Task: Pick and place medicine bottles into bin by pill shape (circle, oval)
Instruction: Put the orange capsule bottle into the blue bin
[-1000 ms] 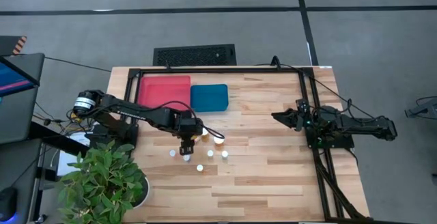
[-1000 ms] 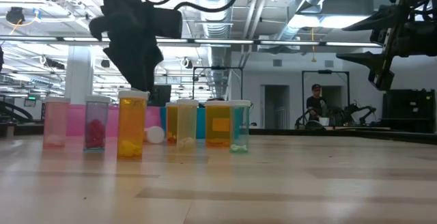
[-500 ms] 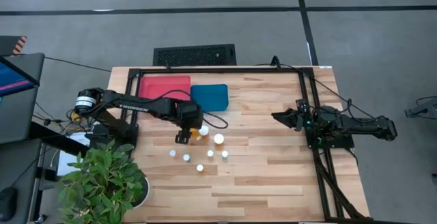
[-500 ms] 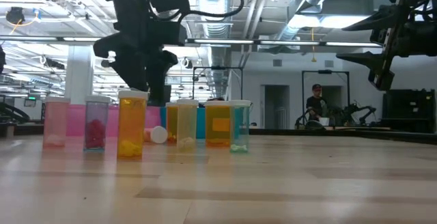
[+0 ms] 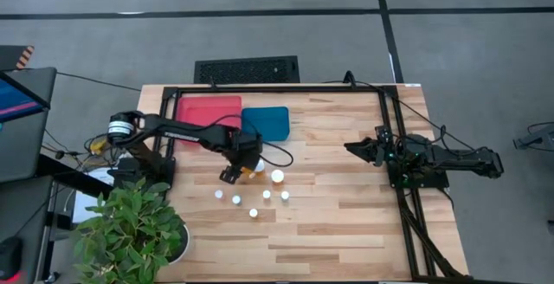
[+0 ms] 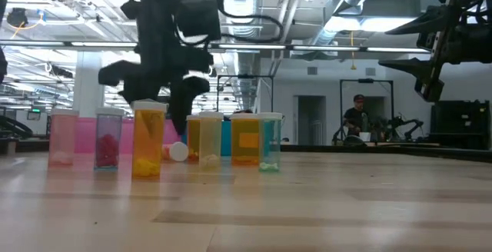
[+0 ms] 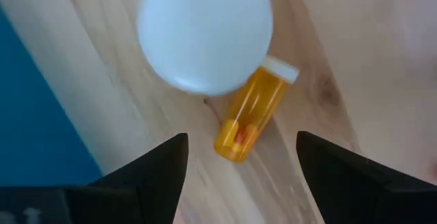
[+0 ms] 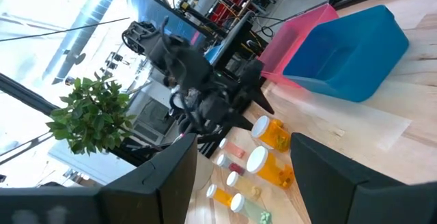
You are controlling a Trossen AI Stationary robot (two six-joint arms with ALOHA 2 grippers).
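1. Left gripper [image 5: 232, 172] hangs over the cluster of medicine bottles [image 5: 253, 199] left of centre in the high view, fingers spread apart with nothing between them. In its wrist view the two dark fingers [image 7: 147, 176] frame a tipped-over amber bottle [image 7: 250, 114] lying on the wood, with a wide white cap [image 7: 204, 33] of a standing bottle right above it in the picture.
2. Right gripper [image 5: 356, 150] waits at the right side of the table, well away from everything, its fingers apart and empty.
3. Red bin [image 5: 208, 113] and blue bin [image 5: 266, 123] sit side by side at the upper left of the table, near the bottles. None of the bottles looks binned yet, so the task seems barely started.
4. Best guess: the amber bottle on its side is the target. To do it well, the arm should turn so the fingers cross the bottle's narrow width rather than its length, then come straight down.
5. Watch out for that wide-capped bottle just beside it, since a finger could easily knock it over.
6. Low view shows pills in the standing row [image 6: 150, 140], but their shape is too small to tell.
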